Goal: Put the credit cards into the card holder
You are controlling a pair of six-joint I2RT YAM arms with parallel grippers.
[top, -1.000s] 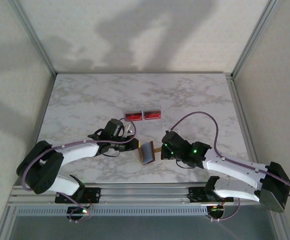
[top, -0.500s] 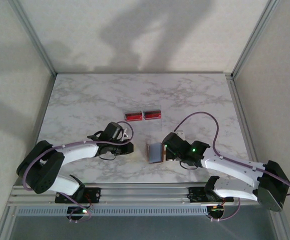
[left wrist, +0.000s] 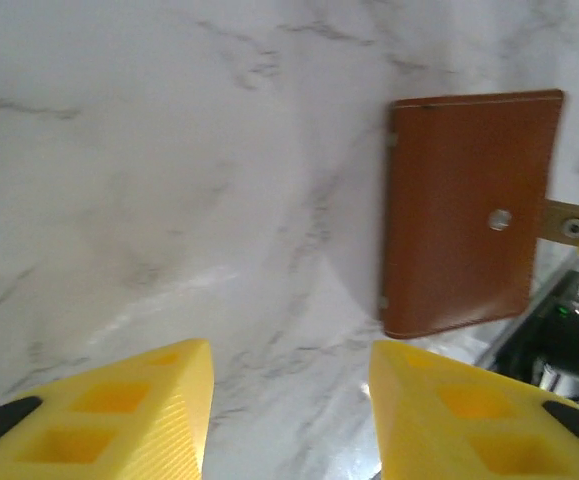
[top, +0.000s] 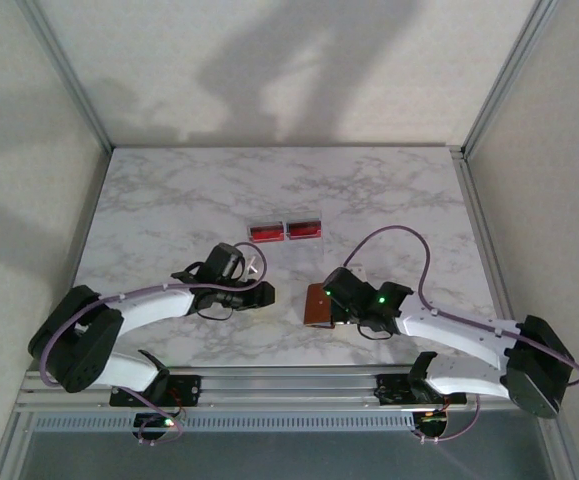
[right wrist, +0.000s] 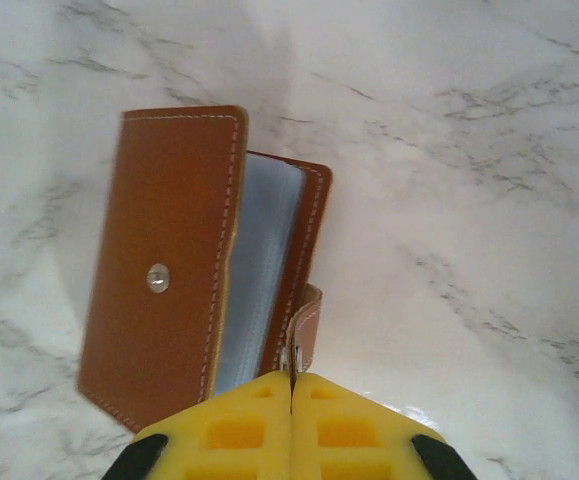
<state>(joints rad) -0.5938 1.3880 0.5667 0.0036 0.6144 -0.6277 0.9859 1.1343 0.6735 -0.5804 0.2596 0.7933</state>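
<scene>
Marble table [right wrist: 469, 150], card holder [right wrist: 164, 270] tab inside right pincer [right wrist: 291, 380]

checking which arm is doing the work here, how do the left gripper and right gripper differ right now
The left gripper is open; the right gripper is shut. The left gripper holds nothing, with bare table between its fingers; the right gripper pinches the snap tab of the card holder. The left gripper sits apart from the card holder; the right gripper touches it. Both have yellow fingers.
</scene>
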